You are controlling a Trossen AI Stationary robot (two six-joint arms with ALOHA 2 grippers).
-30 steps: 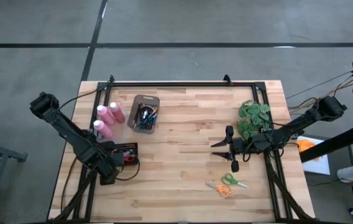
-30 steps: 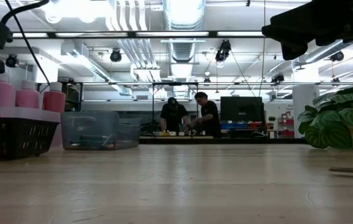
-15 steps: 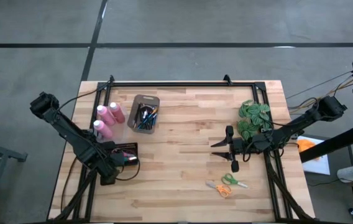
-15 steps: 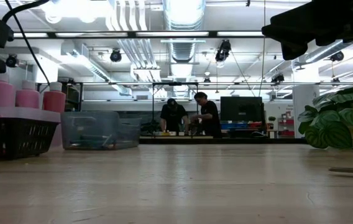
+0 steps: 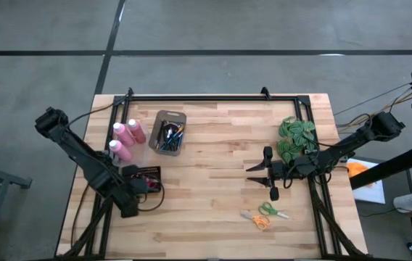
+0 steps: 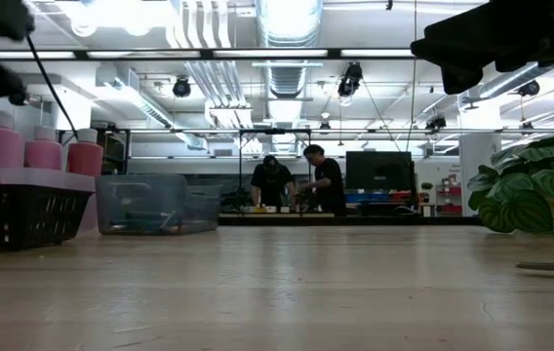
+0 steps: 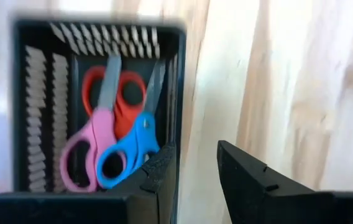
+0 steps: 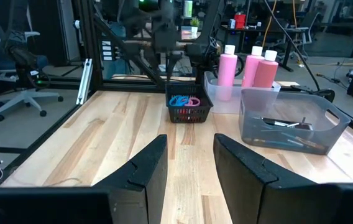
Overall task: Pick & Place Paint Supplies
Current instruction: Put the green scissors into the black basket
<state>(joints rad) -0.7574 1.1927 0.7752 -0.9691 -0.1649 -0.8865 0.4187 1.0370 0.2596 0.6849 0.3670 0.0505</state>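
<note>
Lab: exposed ceiling ducts [image 6: 287, 39], workbenches, monitors [image 6: 378, 171]

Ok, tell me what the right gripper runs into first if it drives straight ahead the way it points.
Probably the black basket holding scissors, which lies dead ahead of the open right gripper across bare table. The grey bin sits off to one side.

The left hand [image 7: 192, 171] has opened and lifted off the black basket [image 5: 148, 174].

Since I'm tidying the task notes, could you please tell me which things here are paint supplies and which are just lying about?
Paint supplies:
- pink bottles
- brushes in the grey bin

Lying about:
- plant
- black basket holding scissors
- loose scissors on the table
</note>
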